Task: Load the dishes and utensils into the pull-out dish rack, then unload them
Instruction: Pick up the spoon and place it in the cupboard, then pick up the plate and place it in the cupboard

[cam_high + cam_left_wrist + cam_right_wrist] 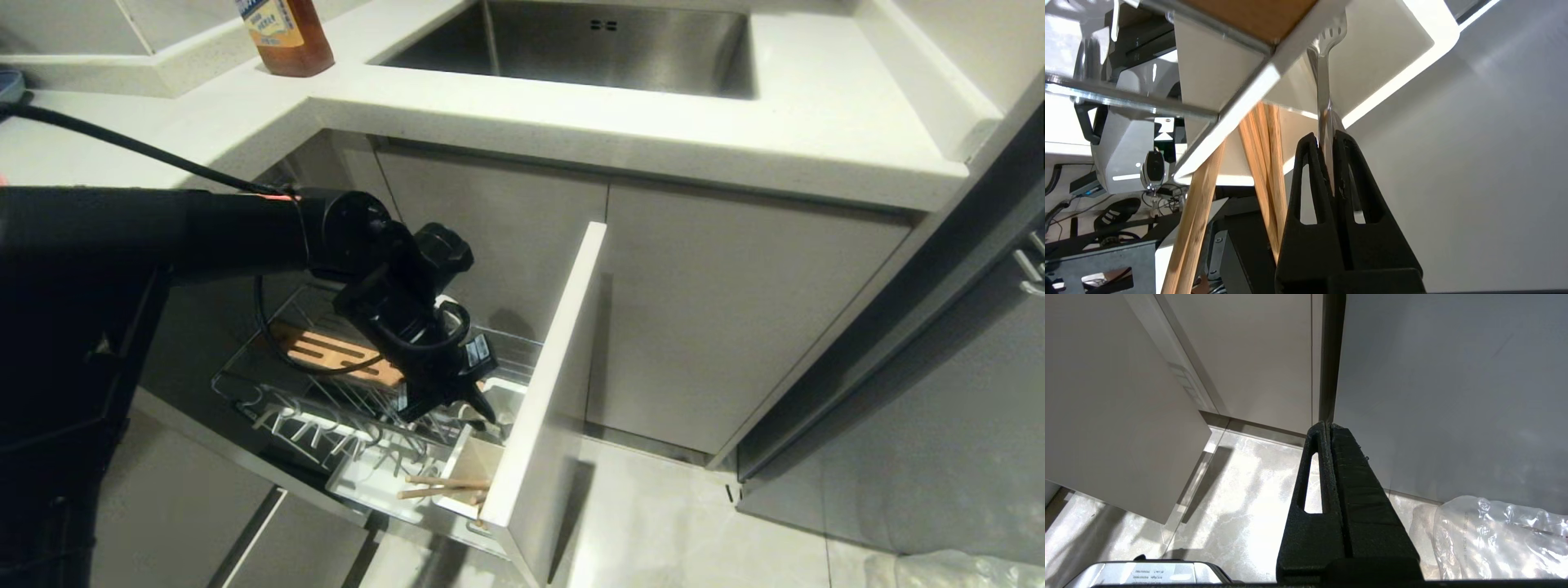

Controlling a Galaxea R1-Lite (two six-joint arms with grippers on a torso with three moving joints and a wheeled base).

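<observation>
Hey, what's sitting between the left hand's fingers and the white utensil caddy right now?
Only the fork's own shaft: the left hand is shut on its handle, tines inside the caddy. Left wrist view shows it.

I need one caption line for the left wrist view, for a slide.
Left end effector shut on the fork, its head inside the white utensil caddy beside the chopsticks.

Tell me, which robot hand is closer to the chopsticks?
Left. The left gripper is shut on the fork right beside the chopsticks in the utensil caddy. The right gripper hangs shut near the floor, away from them.
</observation>
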